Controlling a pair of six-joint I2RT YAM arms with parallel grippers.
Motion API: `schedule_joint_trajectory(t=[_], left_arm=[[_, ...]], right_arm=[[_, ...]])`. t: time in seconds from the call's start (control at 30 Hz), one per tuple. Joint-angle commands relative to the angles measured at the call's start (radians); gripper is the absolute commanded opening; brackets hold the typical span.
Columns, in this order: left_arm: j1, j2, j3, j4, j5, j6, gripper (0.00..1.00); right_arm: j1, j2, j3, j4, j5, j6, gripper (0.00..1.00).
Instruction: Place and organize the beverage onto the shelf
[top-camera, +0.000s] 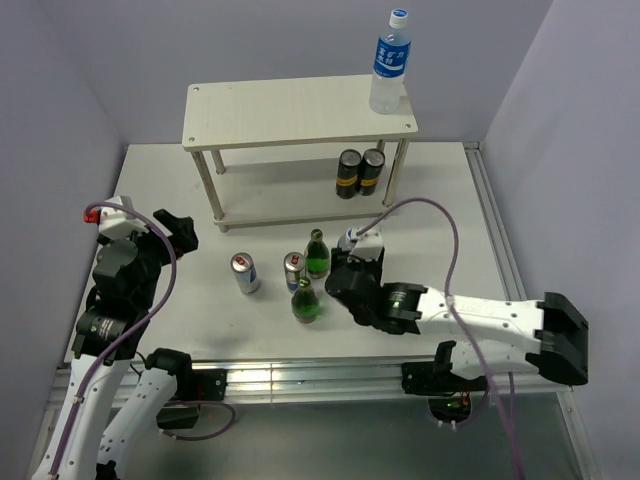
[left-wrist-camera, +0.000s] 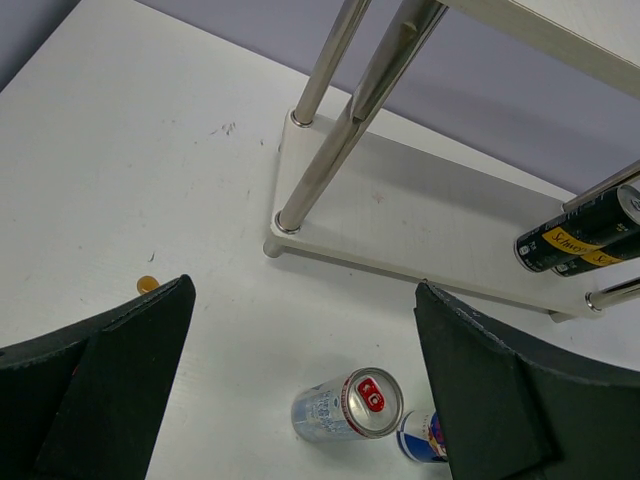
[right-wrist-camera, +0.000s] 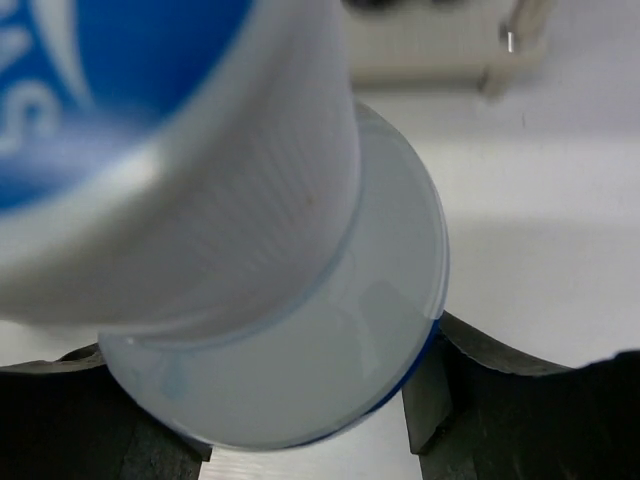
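The right gripper (right-wrist-camera: 305, 400) pinched a blue-labelled bottle (right-wrist-camera: 200, 150) between its fingers, just in front of the shelf (top-camera: 290, 105), beside two green bottles (top-camera: 317, 254) and two silver cans (top-camera: 245, 272); a second bottle (top-camera: 391, 62) stood at the top board's right edge, bare wood running left of it; two black cans (top-camera: 359, 172) sat at the lower board's right end; the left gripper (left-wrist-camera: 305, 300) hung spread wide over bare table (top-camera: 165, 180) near the left legs.

Blurred bottle (right-wrist-camera: 270, 330), its label cropped at the top.
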Motion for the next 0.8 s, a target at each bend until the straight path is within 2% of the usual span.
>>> schedule_joint_trajectory(t=[0.0, 0.1, 0.17, 0.23, 0.27, 0.53, 0.63, 0.77], left_arm=[[0.007, -0.007, 0.001, 0.041, 0.02, 0.016, 0.99], [0.008, -0.008, 0.001, 0.039, 0.022, 0.018, 0.99], [0.01, -0.011, 0.001, 0.041, 0.022, 0.018, 0.99], [0.01, -0.014, 0.0, 0.041, 0.022, 0.019, 0.99], [0.01, -0.014, 0.0, 0.041, 0.02, 0.021, 0.99], [0.011, -0.016, -0.002, 0.041, 0.019, 0.022, 0.99], [0.011, -0.014, -0.002, 0.039, 0.02, 0.022, 0.99], [0.011, -0.016, -0.002, 0.041, 0.02, 0.021, 0.99]], right_arm=[[0.008, -0.169, 0.241, 0.134, 0.153, -0.232, 0.0], [-0.007, -0.162, 0.444, 0.187, 0.136, -0.431, 0.0], [-0.042, -0.097, 0.615, 0.213, 0.085, -0.549, 0.0], [-0.076, -0.015, 0.724, 0.216, 0.009, -0.602, 0.0], [-0.118, 0.018, 0.835, 0.204, -0.013, -0.631, 0.0], [-0.303, 0.389, 1.426, 0.05, -0.171, -0.706, 0.0], [-0.363, 0.501, 1.563, -0.002, -0.208, -0.714, 0.0], [-0.429, 0.584, 1.626, -0.031, -0.226, -0.693, 0.0]])
